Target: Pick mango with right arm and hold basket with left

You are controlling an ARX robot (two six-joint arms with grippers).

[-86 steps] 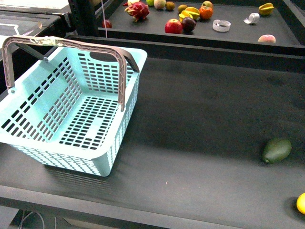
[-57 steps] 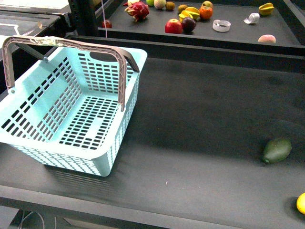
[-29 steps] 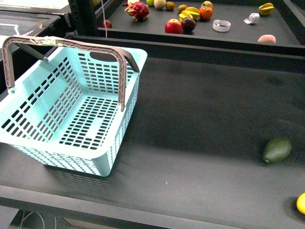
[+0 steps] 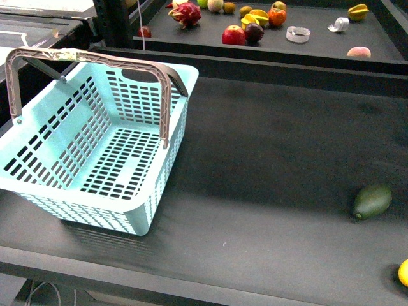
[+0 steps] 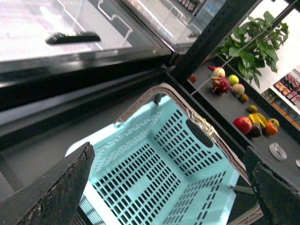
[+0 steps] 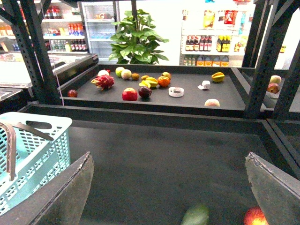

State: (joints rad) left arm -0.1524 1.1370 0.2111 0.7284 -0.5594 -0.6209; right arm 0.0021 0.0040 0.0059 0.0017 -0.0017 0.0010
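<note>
The pale turquoise basket (image 4: 95, 159) stands on the left of the dark table, empty, with its grey-brown handles (image 4: 89, 58) raised. The yellow mango (image 4: 403, 273) lies at the front right edge of the front view, half cut off. Neither arm shows in the front view. In the left wrist view my left gripper (image 5: 168, 154) is open above the basket (image 5: 154, 178), holding nothing. In the right wrist view my right gripper (image 6: 168, 157) is open and empty above the table. An orange-red fruit (image 6: 255, 218) at that view's lower edge appears to be the mango.
A dark green oval fruit (image 4: 371, 201) lies left of and behind the mango and also shows in the right wrist view (image 6: 196, 215). A raised ledge (image 4: 287, 70) bounds the table at the back. Beyond it, a shelf holds a dragon fruit (image 4: 185, 13), a red apple (image 4: 233, 34) and several other fruits.
The front view has shifted by a few pixels. The basket, the green fruit and the mango have not moved on the table.
</note>
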